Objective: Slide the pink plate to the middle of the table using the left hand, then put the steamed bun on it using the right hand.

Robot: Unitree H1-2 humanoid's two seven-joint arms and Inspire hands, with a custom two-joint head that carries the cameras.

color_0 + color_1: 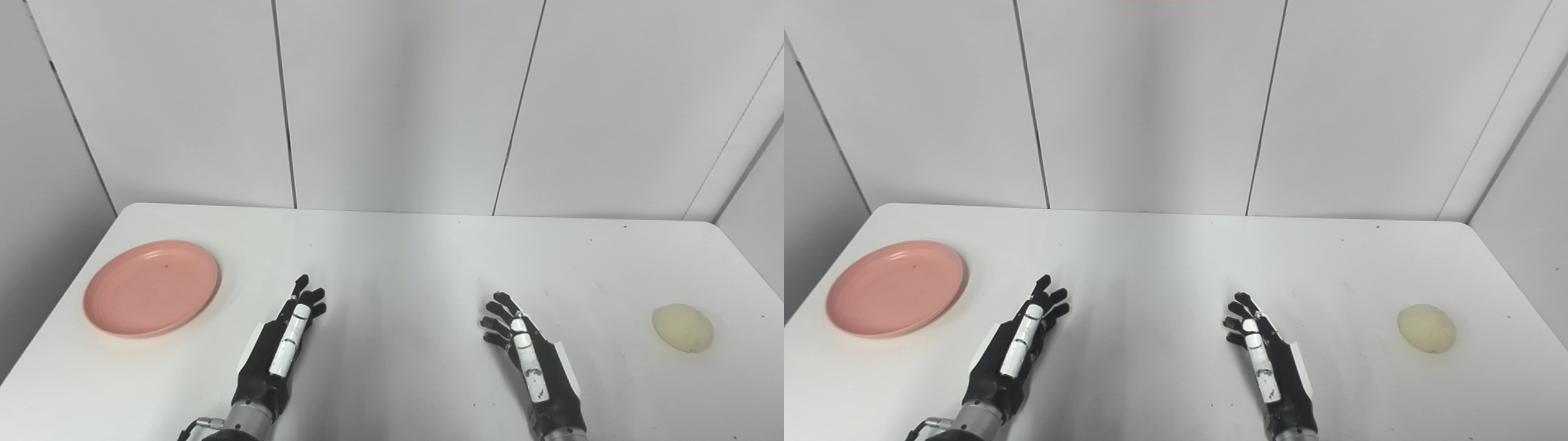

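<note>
A round pink plate (151, 288) lies flat near the table's left edge, with nothing on it. A pale yellowish steamed bun (682, 327) sits on the table at the far right. My left hand (283, 346) hovers low over the front of the table, to the right of the plate and apart from it, open with fingers stretched forward. My right hand (527, 355) is at the same depth, well left of the bun, also open and holding nothing.
The white table (398, 257) stretches between the two hands and back to the grey panelled wall (398, 104). Its far edge runs along the wall; its left and right edges lie just beyond the plate and the bun.
</note>
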